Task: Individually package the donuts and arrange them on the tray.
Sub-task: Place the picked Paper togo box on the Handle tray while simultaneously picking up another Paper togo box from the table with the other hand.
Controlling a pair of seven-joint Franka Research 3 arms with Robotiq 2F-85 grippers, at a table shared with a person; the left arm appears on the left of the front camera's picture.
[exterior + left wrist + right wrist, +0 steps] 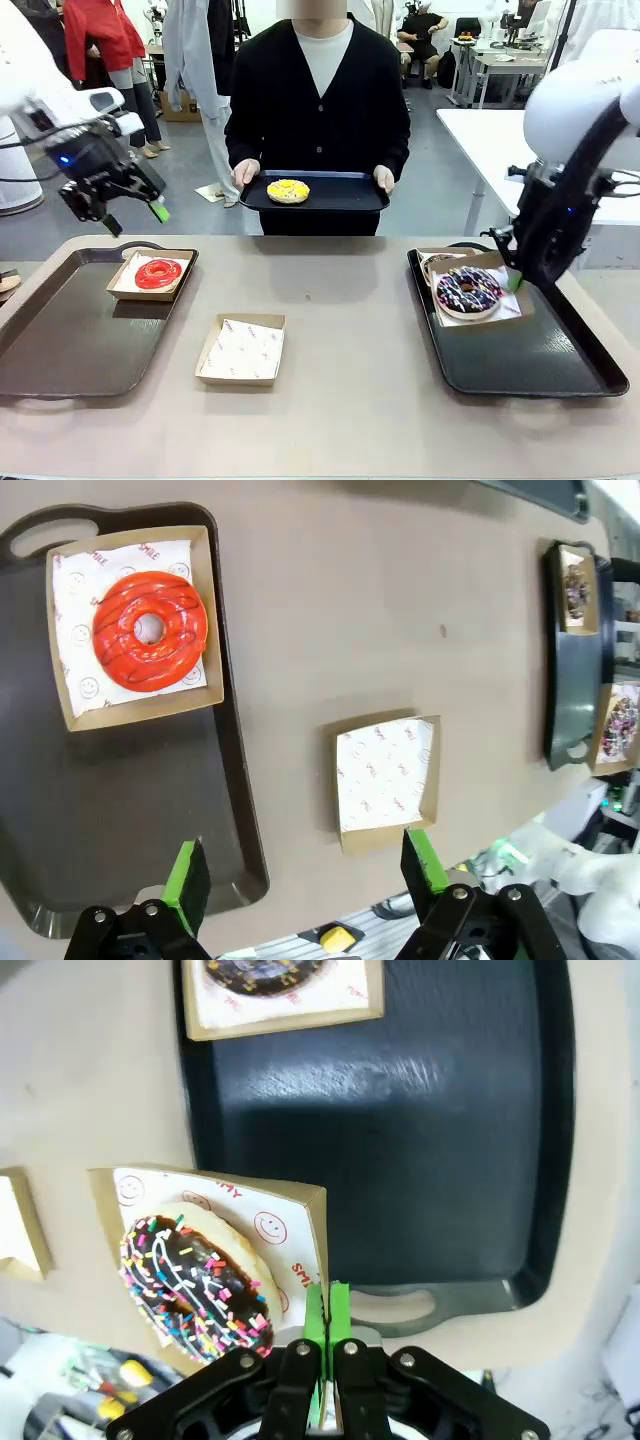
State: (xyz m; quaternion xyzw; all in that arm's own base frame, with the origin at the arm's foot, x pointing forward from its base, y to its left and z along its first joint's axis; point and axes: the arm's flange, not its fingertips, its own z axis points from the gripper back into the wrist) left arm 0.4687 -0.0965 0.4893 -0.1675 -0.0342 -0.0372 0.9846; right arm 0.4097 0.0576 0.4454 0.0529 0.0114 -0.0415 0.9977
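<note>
A glossy red donut (160, 272) (150, 630) lies in a paper-lined cardboard box on the left tray (60, 340). My left gripper (135, 213) (305, 870) hangs open above that tray, holding nothing. The sprinkled dark purple donut (468, 290) (195, 1285) sits in a box (290, 1230) at the right tray's (540, 360) left side. My right gripper (515, 281) (327, 1295) is shut on that box's edge. Behind it a chocolate donut (265, 975) rests in its own box (440, 262). The yellow donut (288, 190) lies on a dark tray (350, 195) held by the person.
An empty paper-lined box (242, 350) (388, 780) stands on the bare table between the two trays. The person stands at the far edge with both hands on the held tray. Most of the left tray and the right tray's near half are bare.
</note>
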